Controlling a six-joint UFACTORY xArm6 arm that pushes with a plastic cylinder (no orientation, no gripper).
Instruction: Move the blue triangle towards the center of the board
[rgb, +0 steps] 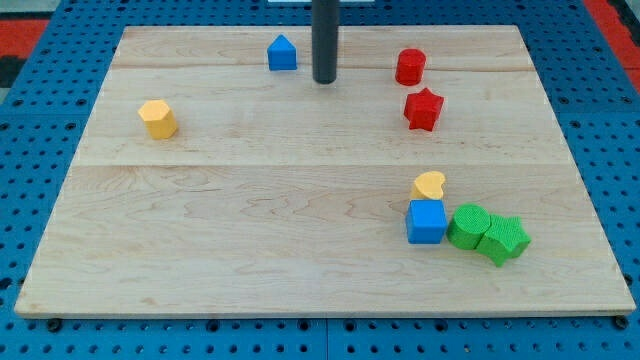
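The blue triangle block sits near the view's top, left of centre, on the wooden board. My tip is the lower end of the dark rod, just to the right of the blue triangle and slightly lower in the view, with a small gap between them. The rod comes down from the view's top edge.
A yellow hexagon block lies at the left. A red cylinder and a red star lie at the upper right. At the lower right sit a yellow heart, a blue cube, a green cylinder and a green block.
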